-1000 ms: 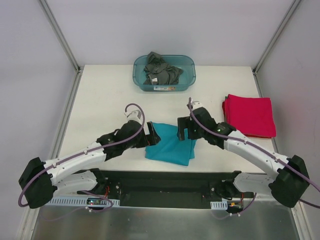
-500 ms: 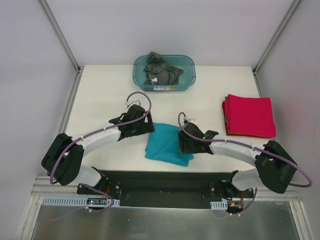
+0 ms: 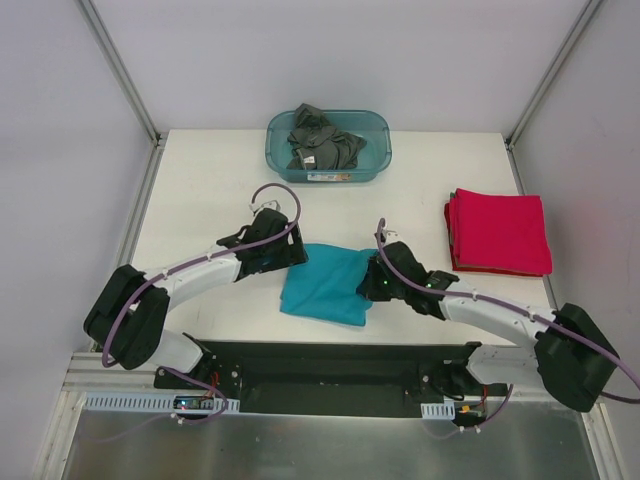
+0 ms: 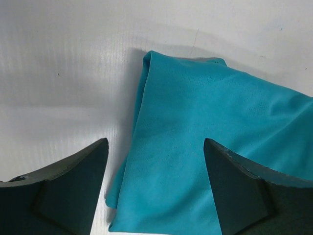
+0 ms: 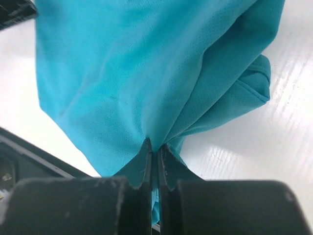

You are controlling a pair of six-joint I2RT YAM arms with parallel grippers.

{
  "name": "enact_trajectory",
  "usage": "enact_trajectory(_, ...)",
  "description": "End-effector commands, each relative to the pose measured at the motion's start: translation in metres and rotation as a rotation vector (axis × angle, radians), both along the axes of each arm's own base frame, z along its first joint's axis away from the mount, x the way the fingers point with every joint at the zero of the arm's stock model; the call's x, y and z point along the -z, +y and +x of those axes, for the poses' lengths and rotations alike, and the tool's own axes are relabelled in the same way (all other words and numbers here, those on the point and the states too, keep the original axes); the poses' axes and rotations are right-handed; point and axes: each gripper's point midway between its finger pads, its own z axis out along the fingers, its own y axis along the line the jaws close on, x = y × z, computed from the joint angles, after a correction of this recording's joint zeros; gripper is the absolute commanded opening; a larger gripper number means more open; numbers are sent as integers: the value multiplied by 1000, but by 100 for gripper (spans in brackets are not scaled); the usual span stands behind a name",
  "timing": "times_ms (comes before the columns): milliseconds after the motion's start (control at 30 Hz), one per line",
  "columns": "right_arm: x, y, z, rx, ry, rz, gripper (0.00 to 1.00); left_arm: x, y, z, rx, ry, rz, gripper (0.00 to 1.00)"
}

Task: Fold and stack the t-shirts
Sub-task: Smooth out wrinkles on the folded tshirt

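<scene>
A folded teal-blue t-shirt [image 3: 320,283] lies on the white table in front of the arms. My right gripper [image 3: 372,283] is shut on its right edge, and in the right wrist view the teal t-shirt [image 5: 137,63] bunches into folds where the right gripper [image 5: 154,147] pinches it. My left gripper [image 3: 290,255] hovers at the shirt's back left corner. It is open, and the left gripper [image 4: 156,147] straddles the teal t-shirt [image 4: 195,137] without touching it. Folded crimson t-shirts [image 3: 500,232] form a stack at the right. Crumpled dark grey t-shirts [image 3: 322,140] fill a tub.
The translucent blue-green tub [image 3: 375,165] stands at the table's back middle. A black base rail [image 3: 330,362] runs along the near edge under both arms. Metal frame posts rise at the table's back corners.
My right gripper has gone from open to shut on the teal t-shirt's right edge and bunched it, shifting the shirt a little left. My left gripper drew back to the shirt's corner and narrowed slightly.
</scene>
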Motion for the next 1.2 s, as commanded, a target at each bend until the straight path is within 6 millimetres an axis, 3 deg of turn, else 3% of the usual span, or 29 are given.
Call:
enact_trajectory(0, -26, 30, 7, -94, -98, 293, 0, -9, 0, -2, -3, -18, -46, 78)
enact_trajectory(200, 13, 11, -1, -95, -19, 353, 0, -1, -2, -8, 5, 17, -56, 77)
enact_trajectory(367, 34, -3, 2, -135, 13, 324, 1, 11, -2, -14, 17, 57, -49, 75)
enact_trajectory(533, 45, -23, 26, -46, 66, 305, 2, 27, -7, -34, 50, 144, -82, 63)
enact_trajectory(633, 48, -29, 39, -60, 95, 251, 11, 40, -5, -47, 32, 193, -91, 55)
enact_trajectory(733, 46, -35, 51, -78, 95, 179, 18, 47, -9, -62, 43, 222, -98, 53)
enact_trajectory(800, 40, -39, 57, -88, 77, 140, 37, 49, -12, -70, 49, 232, -97, 53)
enact_trajectory(900, 29, -53, 58, -84, 58, 50, 55, 49, -17, -79, 55, 238, -112, 52)
enact_trajectory(1067, 3, -71, 54, -66, -12, -46, 65, 44, -27, -90, 87, 220, -113, 50)
enact_trajectory(1167, -4, -65, 44, -108, -43, -80, 66, 43, -26, -86, 75, 201, -107, 50)
